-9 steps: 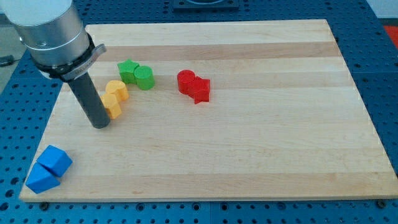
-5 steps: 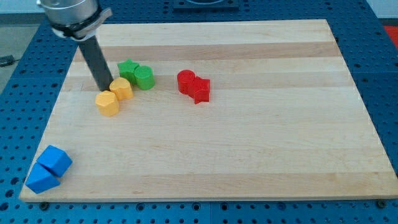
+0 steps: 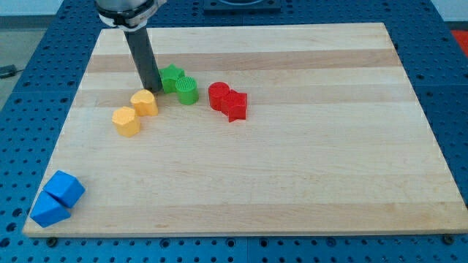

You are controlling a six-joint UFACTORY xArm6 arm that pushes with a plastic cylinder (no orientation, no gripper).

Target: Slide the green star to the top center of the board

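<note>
Tip (image 3: 152,89): touching the green star (image 3: 171,77) from the view's left.
Jaws: none; a bare rod.
Green: two, star and cylinder (image 3: 187,90).
Yellow (image 3: 136,112): two.
Red (image 3: 227,100): two.
Blue (image 3: 58,197): two.

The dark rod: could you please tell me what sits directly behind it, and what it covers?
The green star sits against my tip on the view's right. The rod hides the star's left edge, so actual contact cannot be seen. The green cylinder adjoins the star.

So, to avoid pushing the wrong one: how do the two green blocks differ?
The green star block has jagged points; the green cylinder block is round. The star sits nearer the view's top-left, against my tip; the cylinder lies on the star's other side, toward the red blocks. Both share one green and touch.
</note>
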